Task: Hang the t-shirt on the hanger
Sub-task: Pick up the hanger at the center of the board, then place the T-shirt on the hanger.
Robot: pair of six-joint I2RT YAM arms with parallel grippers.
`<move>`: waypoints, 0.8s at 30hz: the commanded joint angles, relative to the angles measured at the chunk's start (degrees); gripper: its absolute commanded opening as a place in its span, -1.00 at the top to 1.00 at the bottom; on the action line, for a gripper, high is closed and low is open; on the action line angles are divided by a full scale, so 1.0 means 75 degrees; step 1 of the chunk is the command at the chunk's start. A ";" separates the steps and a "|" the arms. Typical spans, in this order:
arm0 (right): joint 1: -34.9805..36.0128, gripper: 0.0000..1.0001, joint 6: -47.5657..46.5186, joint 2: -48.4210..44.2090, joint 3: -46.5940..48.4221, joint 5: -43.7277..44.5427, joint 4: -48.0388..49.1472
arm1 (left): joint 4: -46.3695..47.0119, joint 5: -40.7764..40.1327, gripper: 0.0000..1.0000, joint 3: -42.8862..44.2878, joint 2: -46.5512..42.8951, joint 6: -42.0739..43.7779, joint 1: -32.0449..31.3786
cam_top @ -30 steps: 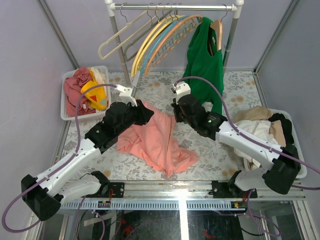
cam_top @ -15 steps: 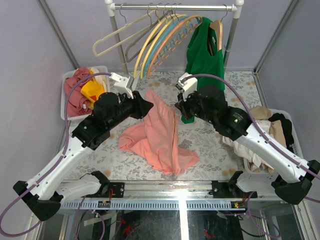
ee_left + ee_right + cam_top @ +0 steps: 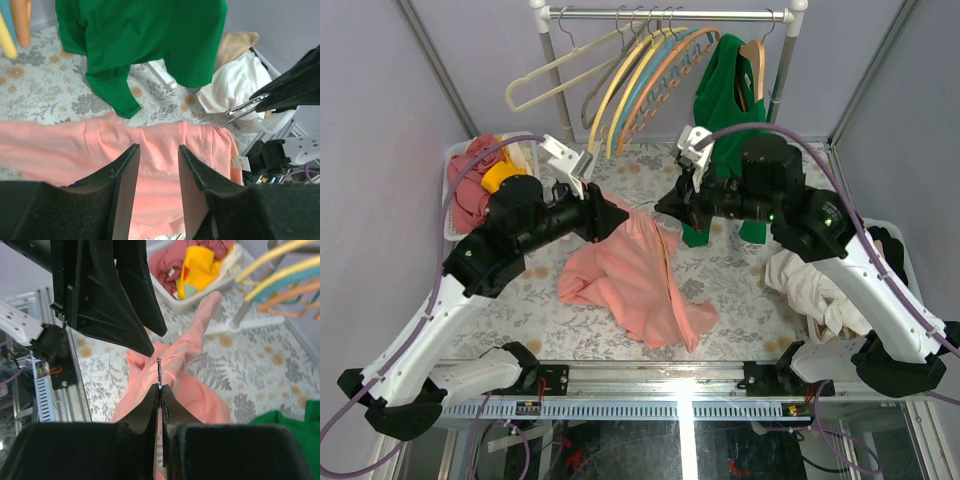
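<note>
Clenching the right pincer [image 3: 159, 388] on the hanger's metal hook [image 3: 159, 370], we hold the t-shirt [image 3: 625, 275] partly off the bench [image 3: 740, 295] so the parted left pincer [image 3: 156, 148] can tug it.

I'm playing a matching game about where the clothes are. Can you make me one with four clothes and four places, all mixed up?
Clothes:
1. t-shirt
2. green shirt
3. yellow cloth
4. white cloth

Places:
A. in the left basket
B. hanging from the rail
C. middle of the table, partly lifted
D. heaped at the right side

Pairs: 1-C; 2-B; 3-A; 4-D
</note>
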 commanded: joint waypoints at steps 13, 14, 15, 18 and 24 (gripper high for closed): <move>-0.1754 1.00 0.0148 0.1745 0.4094 -0.5028 -0.0751 | -0.1918 0.0875 0.02 0.3025 0.1052 0.1266 -0.0029; -0.1762 1.00 0.0175 0.1694 0.3989 -0.5157 -0.0703 | -0.2028 0.0759 0.02 0.3064 0.1096 0.1340 -0.0029; -0.1772 1.00 0.0210 0.1626 0.3853 -0.5274 -0.0652 | -0.2090 0.0673 0.01 0.3066 0.1105 0.1424 -0.0028; -0.1772 1.00 0.0356 0.1264 0.3202 -0.5593 -0.0366 | -0.2119 0.0660 -0.05 0.2956 0.1029 0.1620 -0.0032; -0.1775 1.00 0.1185 0.0310 0.1601 -0.6512 0.0995 | -0.2287 0.1839 -0.20 0.2807 0.1070 0.1978 -0.0031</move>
